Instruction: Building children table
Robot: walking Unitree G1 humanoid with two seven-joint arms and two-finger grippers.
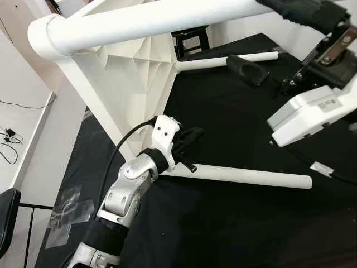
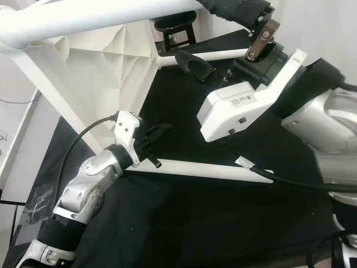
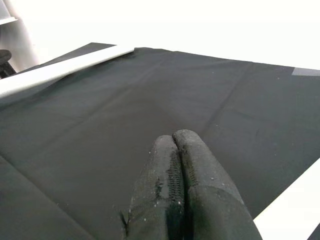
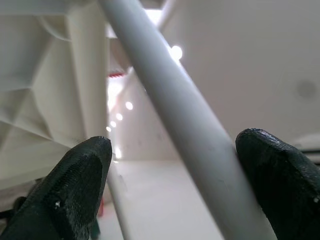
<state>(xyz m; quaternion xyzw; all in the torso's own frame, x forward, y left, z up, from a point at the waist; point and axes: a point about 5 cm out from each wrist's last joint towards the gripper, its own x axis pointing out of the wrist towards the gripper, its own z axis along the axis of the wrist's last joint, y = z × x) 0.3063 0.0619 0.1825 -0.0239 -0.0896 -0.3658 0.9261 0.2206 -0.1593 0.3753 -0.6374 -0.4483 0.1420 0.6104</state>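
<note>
head stereo: looks down | wrists: close along pincers

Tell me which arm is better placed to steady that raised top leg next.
Right, probably. The right gripper is open with the raised leg running between its fingers. The left gripper is shut, down over the black cloth beside a lower leg.

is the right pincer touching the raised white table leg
Touching. The right wrist view shows the table leg running between the open right pincer, its edge pressed against one black finger; the other finger stands clear.
</note>
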